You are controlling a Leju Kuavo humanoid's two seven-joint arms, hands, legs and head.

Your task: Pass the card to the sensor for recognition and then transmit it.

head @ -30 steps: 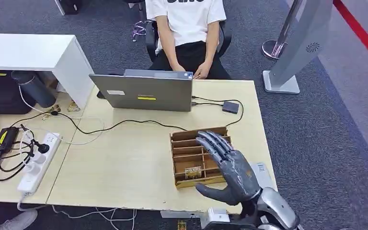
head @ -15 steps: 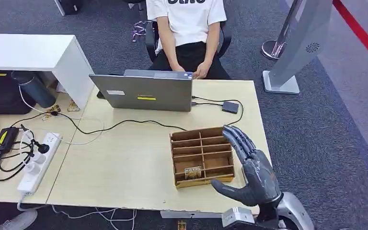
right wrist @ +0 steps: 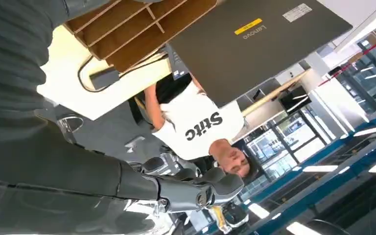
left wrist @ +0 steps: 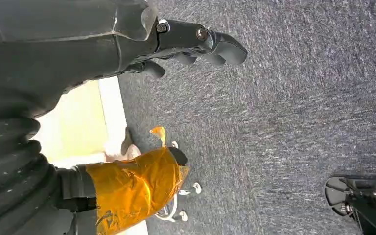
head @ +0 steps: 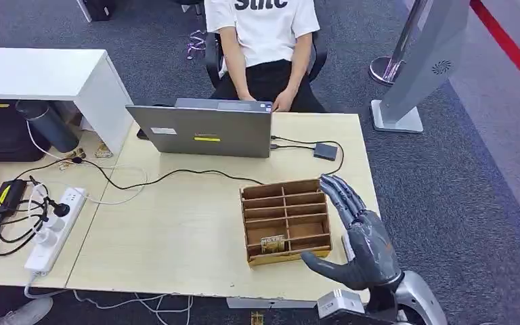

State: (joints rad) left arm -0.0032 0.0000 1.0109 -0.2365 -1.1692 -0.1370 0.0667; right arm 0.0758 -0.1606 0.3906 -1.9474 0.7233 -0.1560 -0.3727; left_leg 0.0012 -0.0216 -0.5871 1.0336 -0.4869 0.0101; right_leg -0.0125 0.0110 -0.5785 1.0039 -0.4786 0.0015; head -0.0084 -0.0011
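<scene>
Card [head: 273, 243] upright in wooden organizer's [head: 286, 218] near-left compartment.

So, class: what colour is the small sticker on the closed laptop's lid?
Yellow, on the grey laptop lid; the right wrist view shows the sticker best.

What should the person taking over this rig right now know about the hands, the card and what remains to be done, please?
Right hand: open, fingers spread, holding nothing, beside the right edge of the wooden organizer.
Left hand: hangs over the carpet beside the table edge; it holds nothing.
Card: in the organizer's front row, toward the left.
Sensor: likely the small dark box cabled to the laptop, near the person.
Done: nothing visible; card not picked.
Left: grasp the card, present it to the sensor, hand it over.
</scene>
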